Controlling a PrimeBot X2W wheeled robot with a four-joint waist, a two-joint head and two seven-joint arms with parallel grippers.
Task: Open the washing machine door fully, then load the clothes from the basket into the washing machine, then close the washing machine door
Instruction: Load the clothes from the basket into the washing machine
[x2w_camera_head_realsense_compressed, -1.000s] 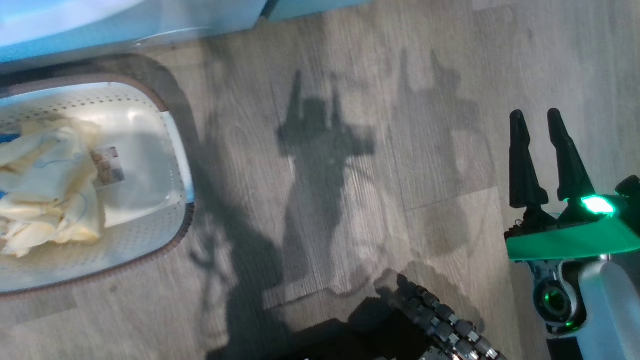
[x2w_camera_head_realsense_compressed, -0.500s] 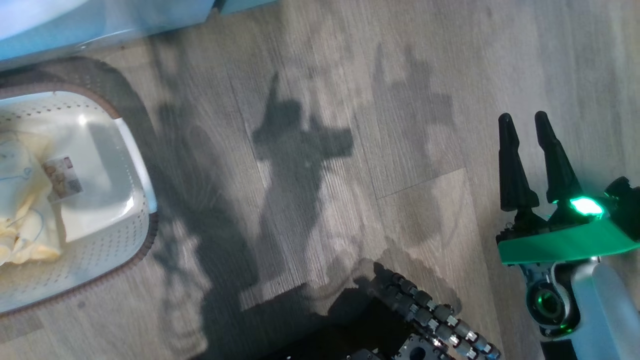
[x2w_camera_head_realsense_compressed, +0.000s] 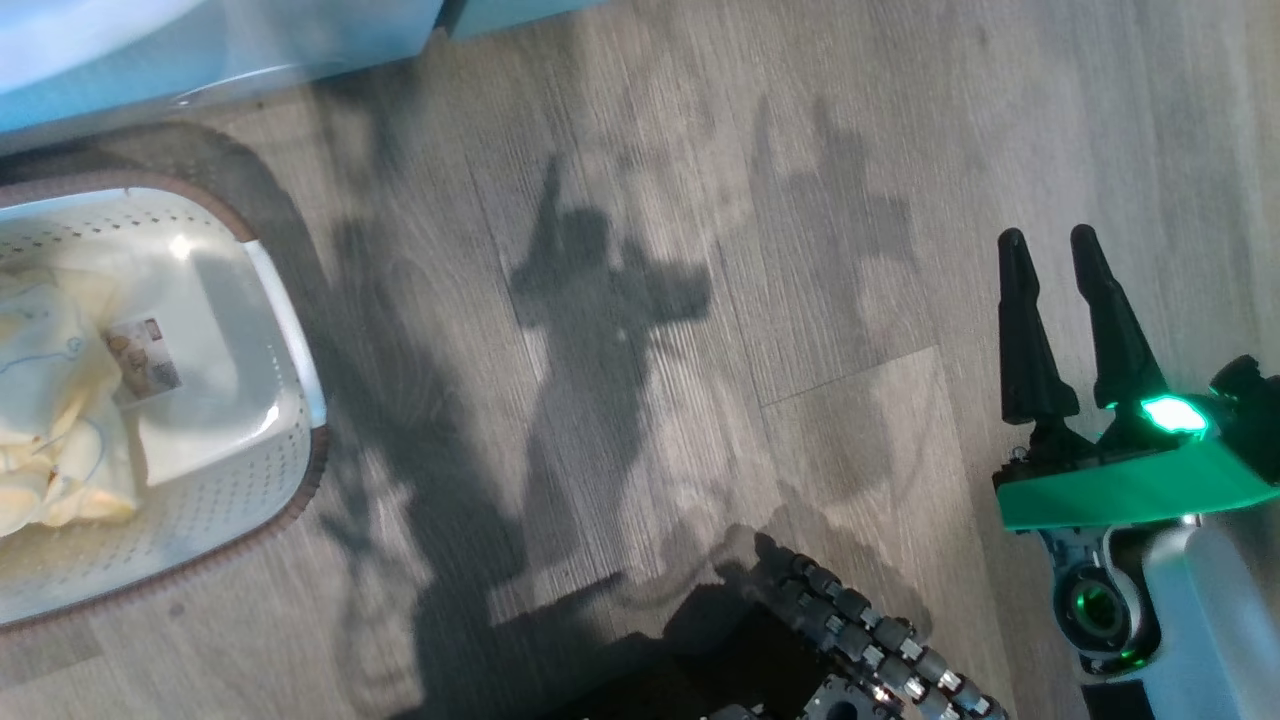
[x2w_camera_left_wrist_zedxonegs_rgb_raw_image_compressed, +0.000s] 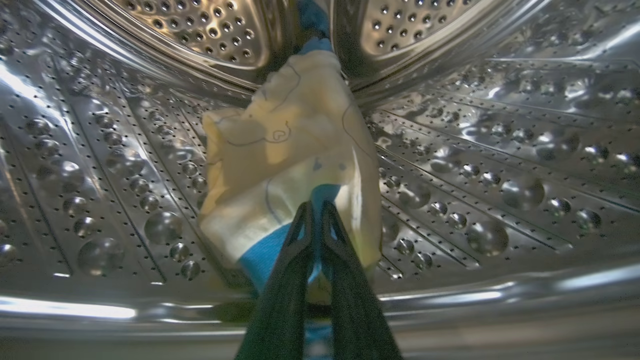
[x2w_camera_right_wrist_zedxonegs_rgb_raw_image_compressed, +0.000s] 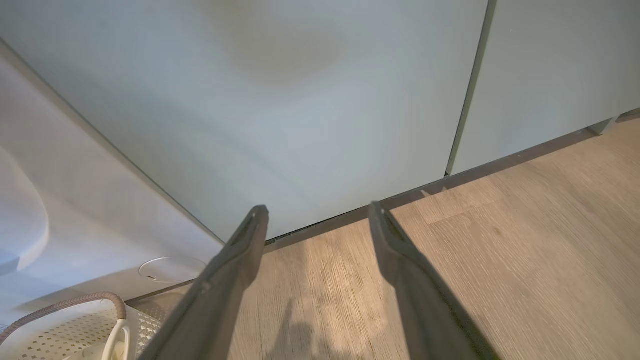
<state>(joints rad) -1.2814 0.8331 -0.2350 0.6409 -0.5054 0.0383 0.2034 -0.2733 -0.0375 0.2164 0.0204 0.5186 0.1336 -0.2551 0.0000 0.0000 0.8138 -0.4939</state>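
In the left wrist view my left gripper (x2w_camera_left_wrist_zedxonegs_rgb_raw_image_compressed: 316, 205) is deep inside the washing machine's steel drum (x2w_camera_left_wrist_zedxonegs_rgb_raw_image_compressed: 500, 150). It is shut on a pale yellow cloth (x2w_camera_left_wrist_zedxonegs_rgb_raw_image_compressed: 285, 150) with a blue piece, one of the clothes, which hangs against the drum wall. The basket (x2w_camera_head_realsense_compressed: 300, 490) stands on the floor at the left of the head view, with more pale yellow clothes (x2w_camera_head_realsense_compressed: 50, 440) in it. My right gripper (x2w_camera_head_realsense_compressed: 1047, 240) hovers open over the floor at the right, with nothing between its fingers. The washing machine door is out of view.
The washing machine's white front (x2w_camera_right_wrist_zedxonegs_rgb_raw_image_compressed: 75, 200) with its low round panel (x2w_camera_right_wrist_zedxonegs_rgb_raw_image_compressed: 172, 269) stands behind the basket (x2w_camera_right_wrist_zedxonegs_rgb_raw_image_compressed: 65, 330). Pale teal cabinets (x2w_camera_right_wrist_zedxonegs_rgb_raw_image_compressed: 325, 100) run along the wall to its right. My black base and cable chain (x2w_camera_head_realsense_compressed: 870, 640) sit at the bottom edge.
The head camera has swung, so the basket sits further left in the picture than a second ago. The right gripper stays open in the same pose.
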